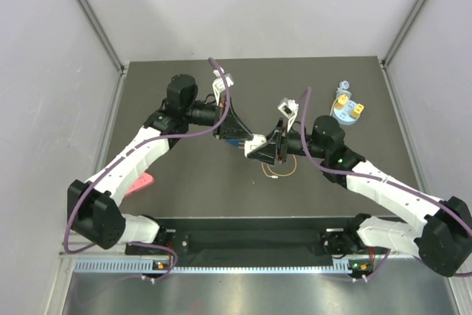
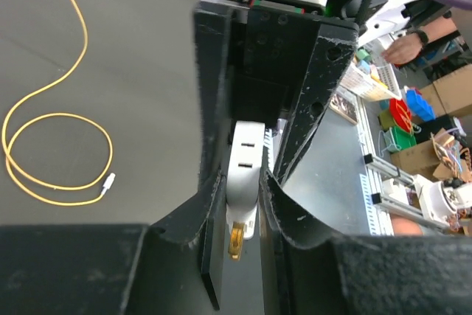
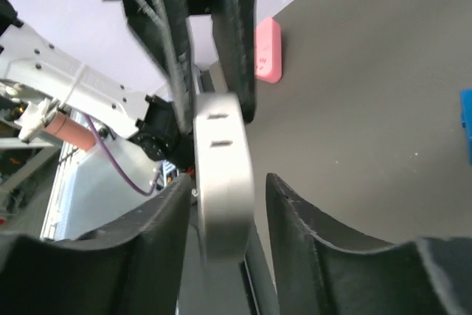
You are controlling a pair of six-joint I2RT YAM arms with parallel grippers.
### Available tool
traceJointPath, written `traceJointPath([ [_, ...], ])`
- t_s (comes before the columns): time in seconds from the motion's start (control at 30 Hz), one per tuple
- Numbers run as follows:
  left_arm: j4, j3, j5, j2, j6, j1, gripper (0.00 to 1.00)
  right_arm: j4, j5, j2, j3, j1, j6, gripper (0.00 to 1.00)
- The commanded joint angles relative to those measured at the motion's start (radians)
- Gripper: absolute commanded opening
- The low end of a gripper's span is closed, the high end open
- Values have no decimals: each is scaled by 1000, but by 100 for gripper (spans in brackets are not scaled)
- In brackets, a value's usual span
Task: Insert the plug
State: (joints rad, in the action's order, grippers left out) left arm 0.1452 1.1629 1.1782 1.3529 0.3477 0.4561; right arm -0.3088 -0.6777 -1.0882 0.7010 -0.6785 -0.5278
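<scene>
White panel walls (image 1: 44, 71) close in the dark table (image 1: 206, 193) on the left, right and far sides, and a metal rail (image 1: 243, 265) runs along the near edge by the arm bases. From above I see both arms reaching inward so that their wrists meet near the middle. The widest bare stretch of mat lies beyond them toward the far wall. A narrower strip runs between the elbows and the near edge.

My left gripper (image 2: 242, 208) is clamped on a white adapter (image 2: 247, 156) with two slots in its face, both fingers pressed against its sides. The right gripper (image 3: 225, 201) straddles the other end of the same piece. One finger touches it and a thin dark sliver shows beside the other, so I cannot tell whether it is actually gripping.

A yellow cable (image 2: 86, 31) lies in a loose loop on the mat, just on the near side of the grippers, and its visible end is a small white tip (image 2: 109, 180). A blue round holder (image 1: 345, 118) stands at the far right, well apart from the grippers, and carries two small yellow blocks. I cannot tell which piece is the plug, as any join to the cable is too small to make out. A pink block (image 3: 267, 49) lies flat on the mat beside the left forearm.
</scene>
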Motion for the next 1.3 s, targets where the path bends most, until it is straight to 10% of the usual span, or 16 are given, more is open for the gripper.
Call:
traceJointPath([
  [0.0,-241,-40,-3,-17,155,18,0,-166,12,-19,20,-6,-73,50],
  [1.0,-266,-94,-60,-44,194,18,0,-389,98,16,-110,10,-267,53],
  [1.27,-271,-92,-65,-49,200,18,0,-395,98,13,-113,10,-258,21],
])
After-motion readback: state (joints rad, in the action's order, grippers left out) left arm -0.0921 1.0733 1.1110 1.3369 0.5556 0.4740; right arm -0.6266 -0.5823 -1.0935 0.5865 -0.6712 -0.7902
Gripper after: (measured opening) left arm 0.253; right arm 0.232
